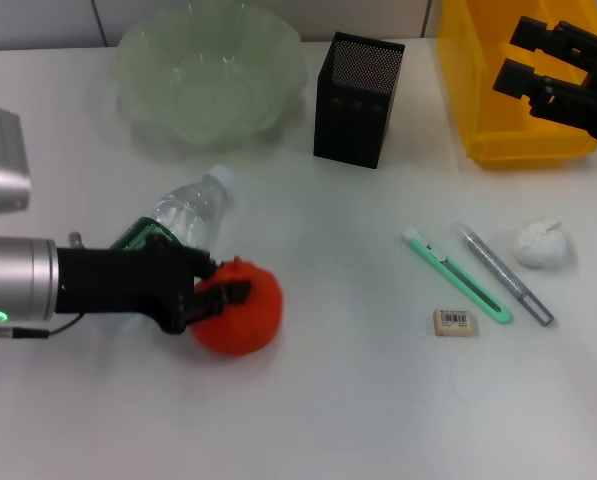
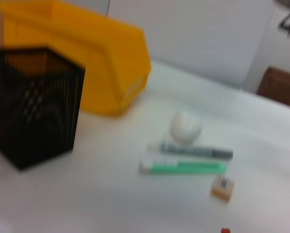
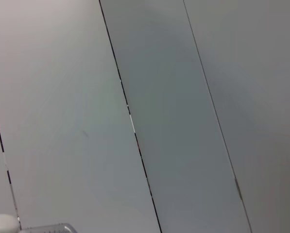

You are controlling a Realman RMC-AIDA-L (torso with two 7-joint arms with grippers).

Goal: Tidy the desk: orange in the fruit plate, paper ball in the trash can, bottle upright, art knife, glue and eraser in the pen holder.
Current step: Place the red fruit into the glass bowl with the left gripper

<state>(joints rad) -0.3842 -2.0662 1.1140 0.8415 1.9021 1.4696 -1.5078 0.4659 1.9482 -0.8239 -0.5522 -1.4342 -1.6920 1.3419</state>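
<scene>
Your worktop (image 1: 358,420) was plain white, backed by pale wall panels. Your left claw (image 1: 210,295) reached in from the left edge and was closed on the orange (image 1: 243,310) near the front-left. Just behind it the bottle (image 1: 183,215) lay on its side, cap toward the back right. At the back edge stood the green fruit plate (image 1: 210,75), the black mesh pen holder (image 1: 358,98) and the yellow trash can (image 1: 513,110). Toward the right edge the art knife (image 1: 456,275) and glue (image 1: 503,273) lay side by side, long axes running back-left to front-right, with the eraser (image 1: 454,322) in front and the paper ball (image 1: 542,245) beside them. Your right claw (image 1: 538,55) hung over the trash can, spread apart and empty.
</scene>
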